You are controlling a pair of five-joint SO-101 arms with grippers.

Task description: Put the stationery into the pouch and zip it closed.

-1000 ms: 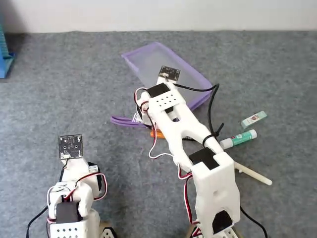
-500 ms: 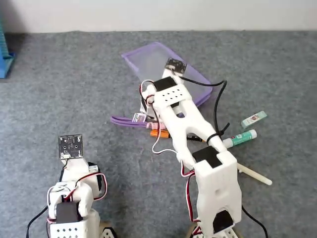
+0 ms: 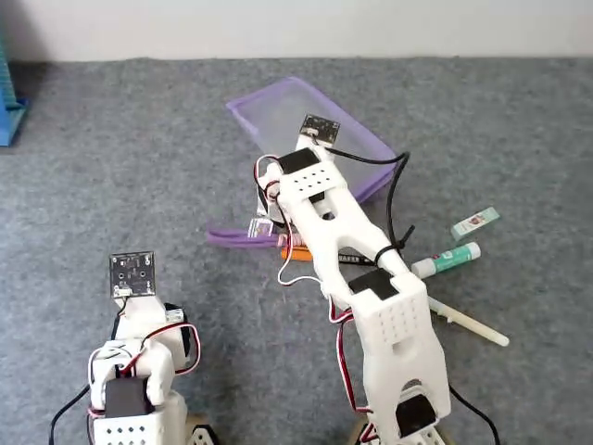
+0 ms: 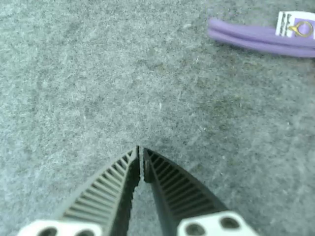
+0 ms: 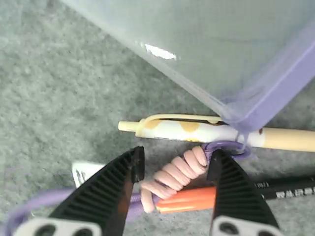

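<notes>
The purple-edged clear pouch (image 3: 310,125) is laid flat on the grey mat (image 3: 111,167), beyond the middle of the table; the right arm (image 3: 343,241) is stretched out over its near edge. In the right wrist view the pouch (image 5: 206,44) is seen with one corner lying over a cream pen (image 5: 187,130) marked with orange dots; just beside the pen a pink coiled cord (image 5: 170,178) is seen, with an orange piece (image 5: 189,200) and a black pencil (image 5: 285,186) touching or nearly touching it. The right claw (image 5: 177,164) is held open, its two black fingers set on either side of the coiled cord; nothing is gripped.

A purple strap (image 3: 232,236) is laid on the mat to the left of the right arm; in the left wrist view the strap (image 4: 256,37) is seen with a white tag (image 4: 295,23) at its end. The left claw (image 4: 140,160) is held closed on nothing above bare mat, well apart from the strap; the left arm (image 3: 134,371) is folded at the near left corner.

To the right of the right arm a green and white glue stick (image 3: 447,260), a small box (image 3: 475,222) and a cream stick (image 3: 468,323) are laid on the mat, well apart from the pouch; a blue object (image 3: 7,102) is seen at the left edge.
</notes>
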